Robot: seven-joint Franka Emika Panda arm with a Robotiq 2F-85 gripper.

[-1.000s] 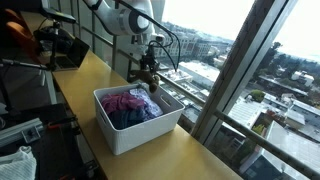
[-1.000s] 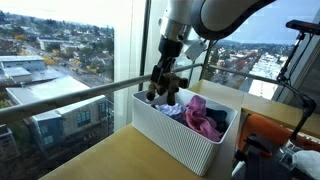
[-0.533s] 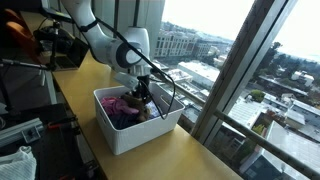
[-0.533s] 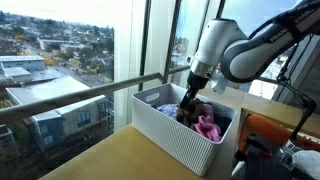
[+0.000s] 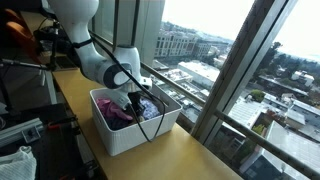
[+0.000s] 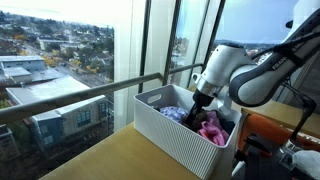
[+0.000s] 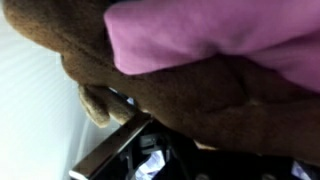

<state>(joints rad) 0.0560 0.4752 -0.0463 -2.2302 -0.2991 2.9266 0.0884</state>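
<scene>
In the wrist view, what looks like a brown plush (image 7: 190, 105) fills the frame, with a pink cloth (image 7: 220, 35) lying on it. The gripper (image 5: 133, 104) is down among the clothes in the white bin (image 5: 125, 138), its jaws too buried to tell whether they are parted or closed. The bin stands on the table (image 5: 190, 155) by the window (image 5: 250, 60).

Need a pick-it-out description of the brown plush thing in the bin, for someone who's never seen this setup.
Find the wooden table beside the tall window; a white ribbed bin of clothes stands on it. Inside, partly under a pink cloth, lies the brown plush toy: the only brown, furry thing among smooth pink and bluish fabrics.
</scene>
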